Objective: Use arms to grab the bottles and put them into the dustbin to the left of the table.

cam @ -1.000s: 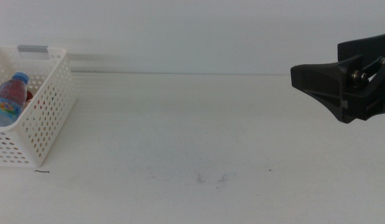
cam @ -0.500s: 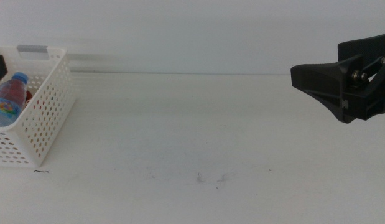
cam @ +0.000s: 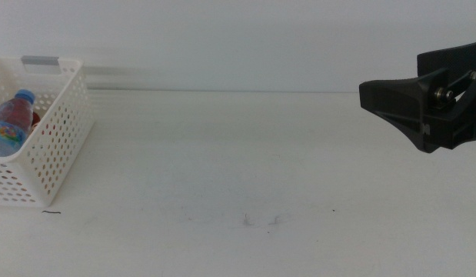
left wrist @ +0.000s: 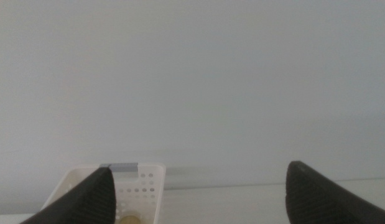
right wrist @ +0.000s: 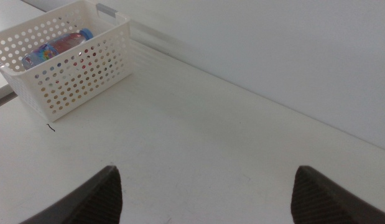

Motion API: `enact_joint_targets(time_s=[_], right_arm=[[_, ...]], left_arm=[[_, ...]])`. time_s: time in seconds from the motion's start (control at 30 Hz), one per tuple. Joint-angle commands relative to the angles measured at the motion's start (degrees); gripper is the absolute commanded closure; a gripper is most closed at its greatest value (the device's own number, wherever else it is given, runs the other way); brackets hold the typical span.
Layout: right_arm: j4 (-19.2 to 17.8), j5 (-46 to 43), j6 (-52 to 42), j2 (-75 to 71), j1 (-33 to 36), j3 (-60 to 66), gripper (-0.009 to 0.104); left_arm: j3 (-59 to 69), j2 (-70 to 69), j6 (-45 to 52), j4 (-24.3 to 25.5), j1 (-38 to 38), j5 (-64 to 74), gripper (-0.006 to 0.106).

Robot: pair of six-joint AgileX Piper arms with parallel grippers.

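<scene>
The white rectangular plastic basket with perforated sides and a grey strip on its rim point(cam: 57, 127) serves as the landmark; it stands at the left end of the large plain white surface point(cam: 245, 154). Inside it lies the small clear water bottle with a blue cap and a colourful label point(cam: 10, 123), tilted with its cap up toward the basket's far side. Just beside the bottle, deeper in the basket, a bit of red point(cam: 36, 118) shows through; what it belongs to cannot be made out. In the left wrist view a yellowish rounded thing point(left wrist: 131, 218) sits low inside the basket, too little of it in sight to name.

The right end effector point(cam: 391, 100) hangs in the air well apart from the basket, over the opposite end of the surface, its dark wedge-shaped tip pointing toward the basket. Its own camera shows the two jaws spread wide with nothing between them, so it is released. The left end effector point(left wrist: 198, 190) is out of the middle view; its camera looks over the basket's grey-stripped rim toward the pale wall, and its jaws also stand wide apart and empty.

A short dark mark point(cam: 51, 211) lies on the surface just in front of the basket, and a few faint scuffs point(cam: 261, 221) sit farther along, between the basket and the right end effector.
</scene>
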Motion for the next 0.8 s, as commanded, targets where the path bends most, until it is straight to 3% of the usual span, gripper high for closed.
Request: enact_joint_targets(time_s=[0.0,0.4,0.53,0.77], right_arm=[[-0.2,0.0,-0.1,-0.2,0.0,-0.3,0.005],[-1.6,0.0,-0.1,-1.8,-1.1,3.1,0.005],[-1.9,-2.4,-0.1,-8.6,-10.0,12.5,0.005],[-2.4,-18.2,-0.1,-30.5,-27.4,35.5,0.005]], left_arm=[[0.3,-0.3,-1.3,0.7,-0.4,-1.1,0.007],[1.4,-0.3,-1.2,1.3,-0.4,-1.2,0.007],[8.8,-4.2,-1.2,1.3,-0.4,-2.3,0.007],[26.5,-19.8,-1.2,1.0,-0.4,-4.9,0.007]])
